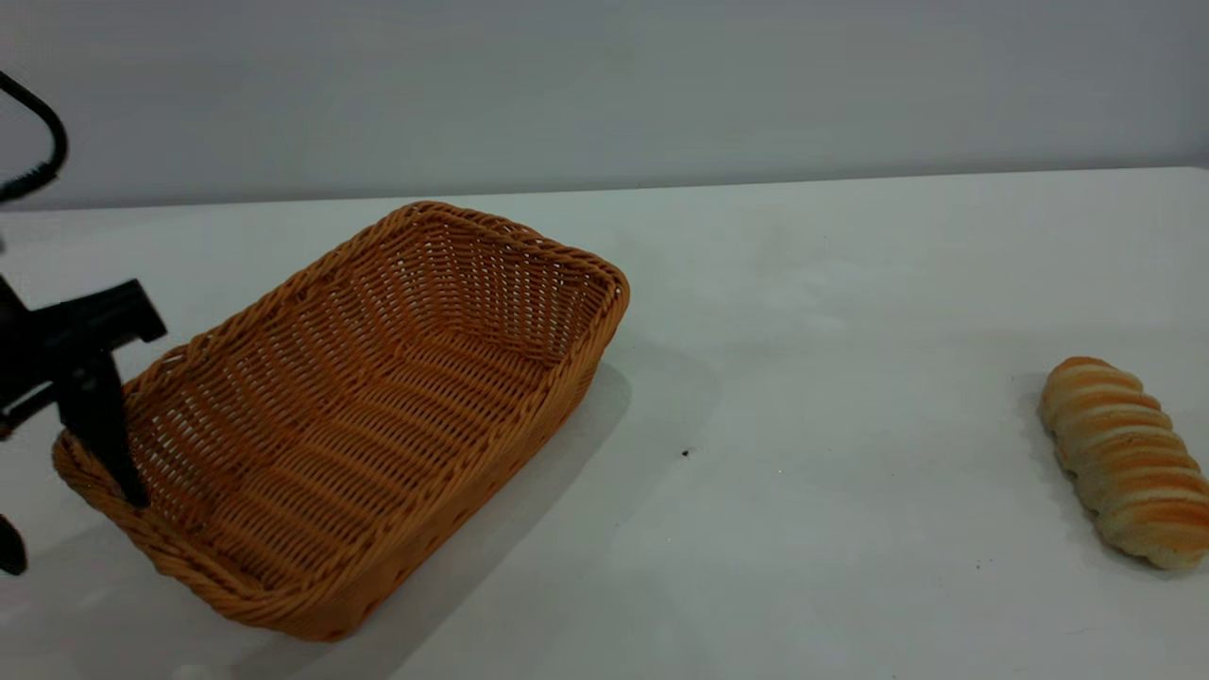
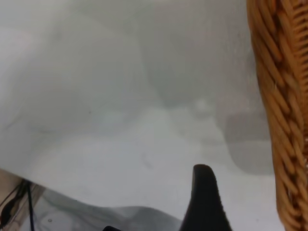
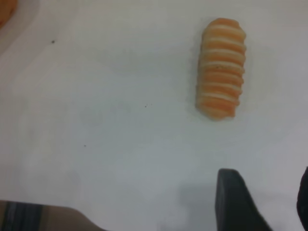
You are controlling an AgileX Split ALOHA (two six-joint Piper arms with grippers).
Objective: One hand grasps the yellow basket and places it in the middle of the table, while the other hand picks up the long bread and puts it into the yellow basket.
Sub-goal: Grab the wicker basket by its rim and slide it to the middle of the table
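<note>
The yellow basket is positioned at the left of the counter, with its near-left corner at the left claw. One black finger is seen inside the wall at that corner and a second finger tip outside it, apart from the rim, so the left claw is judged open and straddling the wall (not yet clamped). For a secure grasp, the braided rim is to be seated fully between the fingers before closing, and the basket is then to be moved toward the centre.

The basket is woven, orange-tan and rectangular, with sloping sides. The long bread lies well apart at the right edge, ridged in cream and golden bands.

The right claw hovers near the bread, spread open and empty.
</note>
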